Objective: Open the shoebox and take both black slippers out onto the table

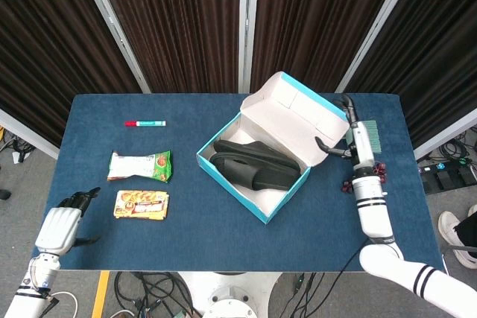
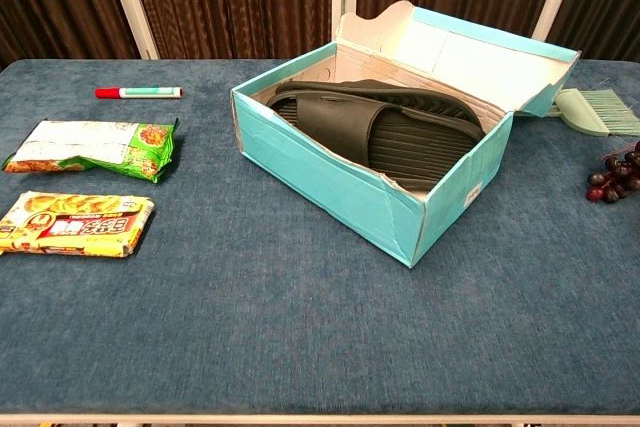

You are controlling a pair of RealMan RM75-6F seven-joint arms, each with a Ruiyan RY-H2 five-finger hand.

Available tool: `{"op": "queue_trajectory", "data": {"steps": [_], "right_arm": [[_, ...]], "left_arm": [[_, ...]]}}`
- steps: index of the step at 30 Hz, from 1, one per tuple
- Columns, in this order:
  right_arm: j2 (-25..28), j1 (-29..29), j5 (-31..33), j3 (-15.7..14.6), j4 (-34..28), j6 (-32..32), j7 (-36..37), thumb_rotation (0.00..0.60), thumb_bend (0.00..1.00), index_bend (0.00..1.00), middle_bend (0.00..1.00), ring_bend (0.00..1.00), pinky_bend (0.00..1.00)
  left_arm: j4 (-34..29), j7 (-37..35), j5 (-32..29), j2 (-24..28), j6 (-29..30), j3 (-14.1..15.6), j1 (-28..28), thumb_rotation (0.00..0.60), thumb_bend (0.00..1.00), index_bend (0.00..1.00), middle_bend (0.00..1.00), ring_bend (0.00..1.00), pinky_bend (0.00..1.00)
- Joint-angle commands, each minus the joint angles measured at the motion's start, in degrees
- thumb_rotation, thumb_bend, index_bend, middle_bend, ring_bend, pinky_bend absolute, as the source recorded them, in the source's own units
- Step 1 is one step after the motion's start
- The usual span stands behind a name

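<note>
Turquoise cardboard forms the shoebox [image 1: 253, 184], which sits skewed near the middle of the blue table [image 1: 223, 236], one corner pointing at the near edge. Its lid [image 1: 294, 113] is folded back toward the far-right side, white inside showing. Both black slippers [image 1: 253, 165] lie nested inside the box, below its rim.

Just right of the lid's edge hangs the right hand [image 1: 346, 135], fingers spread and holding nothing, not clearly touching the cardboard. Under that hand and arm, right of the box, lie a green brush [image 2: 592, 110] and a bunch of dark grapes [image 2: 615, 175], crowding that side.

Left of the box a broad strip of bare cloth runs to the near edge. Further left lie a green snack packet [image 1: 140, 166] and a yellow snack packet [image 1: 141, 204], with a red marker [image 1: 144, 123] beyond them toward the far edge.

Well left of the box, at the near-left table corner, the left hand [image 1: 61, 225] rests with fingers loosely curled and holding nothing.
</note>
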Motion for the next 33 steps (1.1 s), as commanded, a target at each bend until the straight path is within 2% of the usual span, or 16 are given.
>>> {"op": "queue_trajectory", "data": {"steps": [1,6,10,20,22,26,33], "right_arm": [[-2.9,4.7,0.3,-3.4,-0.2,-2.5,-9.7,0.6,0.16,0.0,0.17,0.0,0.08],[-2.6,8.6,2.0,-7.9,-2.4,-7.4,-20.4,0.6,0.2,0.0,0.23,0.03,0.12],[-3.9,11.0,4.8,-9.3,-2.8,-8.4,-26.1,0.6,0.21,0.0,0.23,0.07,0.17],[-6.7,14.6,5.1,-10.6,-4.7,-6.1,-33.9,0.6,0.23,0.0,0.23,0.07,0.17],[-6.7,15.8,4.6,-11.0,-4.3,-6.2,-36.3,0.6,0.23,0.0,0.23,0.07,0.14],[-6.8,18.8,4.9,-11.5,-2.4,-8.7,-39.8,0.6,0.23,0.0,0.23,0.07,0.01],[-7.8,23.4,8.6,-11.2,1.2,-11.6,-44.4,0.6,0.24,0.0,0.24,0.08,0.0]], "left_arm": [[0.3,-0.3,0.0,-0.1,0.0,0.0,0.0,0.6,0.0,0.12,0.21,0.17,0.3],[0.7,-0.9,0.3,-0.3,0.1,0.1,0.0,0.6,0.0,0.12,0.21,0.17,0.3],[0.9,-1.2,0.5,-0.4,0.3,0.1,0.1,0.6,0.0,0.12,0.21,0.17,0.3],[1.8,-2.6,0.5,-0.1,0.9,0.1,0.5,0.6,0.0,0.12,0.21,0.17,0.3],[2.1,-3.1,0.6,-0.2,1.0,0.1,0.6,0.6,0.0,0.12,0.21,0.17,0.3],[2.6,-3.8,0.8,-0.4,0.8,0.2,0.5,0.6,0.0,0.12,0.21,0.17,0.3],[3.0,-4.3,0.7,-0.5,0.6,0.0,0.3,0.6,0.0,0.12,0.21,0.17,0.3]]}}
